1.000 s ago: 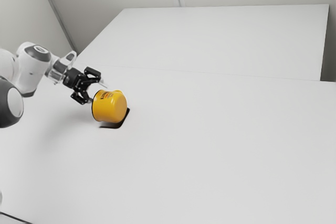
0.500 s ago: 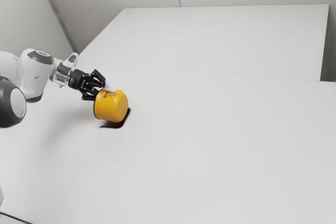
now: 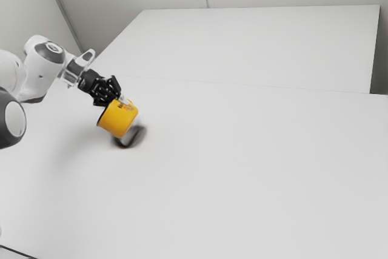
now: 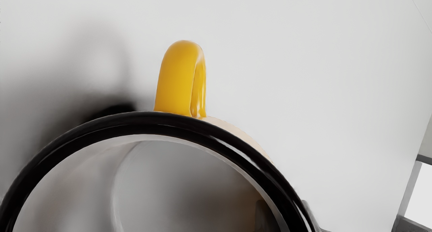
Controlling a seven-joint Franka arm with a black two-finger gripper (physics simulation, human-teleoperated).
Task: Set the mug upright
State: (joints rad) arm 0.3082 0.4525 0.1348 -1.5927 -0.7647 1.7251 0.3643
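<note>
While the mug tilts, the gripper pinches its wall.
One finger sits inside the black rim, one outside; behind, the arm bends, its hand slanting down toward the exterior view's right, over the white table.

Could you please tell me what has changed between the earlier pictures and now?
The claw has closed on the mug's wall, and the mug has been lifted off the table, shifting slightly toward the exterior view's left. Its base has swung downward and its mouth upward, though it still leans. The table stayed as it was.
</note>
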